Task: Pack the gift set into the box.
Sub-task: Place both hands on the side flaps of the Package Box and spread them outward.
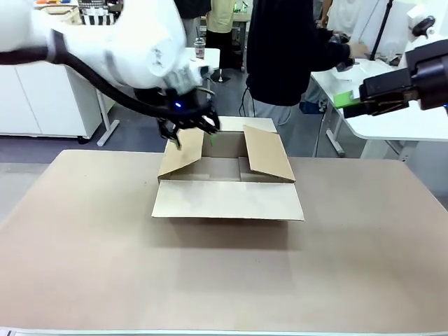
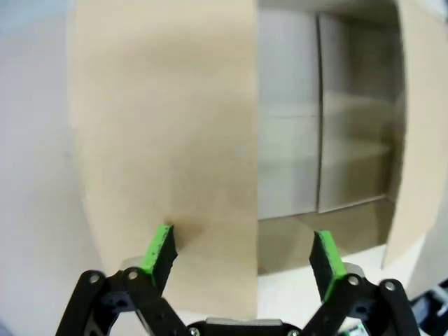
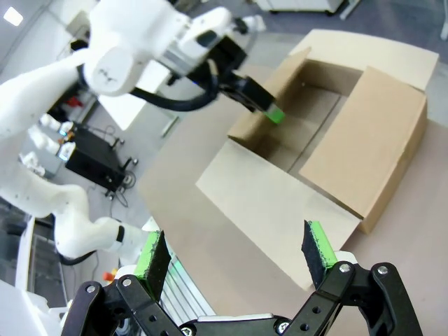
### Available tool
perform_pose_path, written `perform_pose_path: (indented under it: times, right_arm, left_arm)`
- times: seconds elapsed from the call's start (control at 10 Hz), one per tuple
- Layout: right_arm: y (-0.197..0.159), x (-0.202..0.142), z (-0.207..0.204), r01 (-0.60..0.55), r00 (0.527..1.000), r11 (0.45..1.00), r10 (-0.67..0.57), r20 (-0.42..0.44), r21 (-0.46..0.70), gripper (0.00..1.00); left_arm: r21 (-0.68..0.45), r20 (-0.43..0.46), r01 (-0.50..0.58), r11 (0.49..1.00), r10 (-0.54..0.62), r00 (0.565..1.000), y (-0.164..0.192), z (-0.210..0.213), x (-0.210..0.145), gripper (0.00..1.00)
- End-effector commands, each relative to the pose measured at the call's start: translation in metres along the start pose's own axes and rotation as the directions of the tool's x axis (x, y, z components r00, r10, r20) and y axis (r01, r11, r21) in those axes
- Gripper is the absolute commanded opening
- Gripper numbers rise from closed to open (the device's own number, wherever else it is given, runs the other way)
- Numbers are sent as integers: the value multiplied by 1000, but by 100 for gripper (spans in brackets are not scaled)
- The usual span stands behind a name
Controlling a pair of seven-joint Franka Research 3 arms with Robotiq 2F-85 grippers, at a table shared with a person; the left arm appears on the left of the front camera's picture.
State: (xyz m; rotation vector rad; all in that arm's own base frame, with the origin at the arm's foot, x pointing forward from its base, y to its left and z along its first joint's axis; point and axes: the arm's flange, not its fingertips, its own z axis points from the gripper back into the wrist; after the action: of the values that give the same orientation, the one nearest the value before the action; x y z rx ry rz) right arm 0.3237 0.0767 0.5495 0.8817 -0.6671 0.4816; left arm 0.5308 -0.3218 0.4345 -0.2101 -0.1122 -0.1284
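Bare tan tabletop [image 1: 224, 280] nearest, then the large brown corrugated cardboard box [image 1: 228, 183] at table centre, near flap lying flat toward us, side flaps angled up. Left gripper [image 1: 190, 126] hangs over the box's left flap, fingers spread w/ nothing btwn them. Right gripper [image 3: 238, 255] sits high at far right, spread wide, empty. Gift set not visible. Person in dark top [image 1: 287, 49] stands beyond.

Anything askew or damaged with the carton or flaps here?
No damage shows. The box sits square on the table, but its left flap and right flap lean inward over the opening, where the open left gripper hovers.
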Motion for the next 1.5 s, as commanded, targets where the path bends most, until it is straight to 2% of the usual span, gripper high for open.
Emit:
perform_pose_path:
  times: [0.0,0.2,0.4,0.6,0.9,1.0,1.4]
  right_arm:
    - [-2,2,-3,-20,1000,1000,19,23,19,100]
    - [-2,2,-3,-20,1000,1000,19,23,19,100]
    - [-2,2,-3,-20,1000,1000,19,23,19,100]
    - [-2,2,-3,-20,1000,1000,19,23,19,100]
    - [-2,2,-3,-20,1000,1000,19,23,19,100]
    - [-2,2,-3,-20,1000,1000,19,23,19,100]
    - [-2,2,-3,-20,1000,1000,19,23,19,100]
  left_arm:
    - [27,-76,63,998,-61,995,-12,-8,37,100]
    - [95,-107,80,992,-69,992,-22,-10,48,100]
    - [210,-135,88,974,-60,989,-24,-12,49,100]
    - [358,-173,124,925,-65,983,-29,-15,46,100]
    - [509,-218,188,840,-86,972,-38,-25,41,100]
    - [556,-205,190,809,-88,975,-39,-24,41,100]
    - [647,-142,143,749,-66,988,-32,4,34,100]
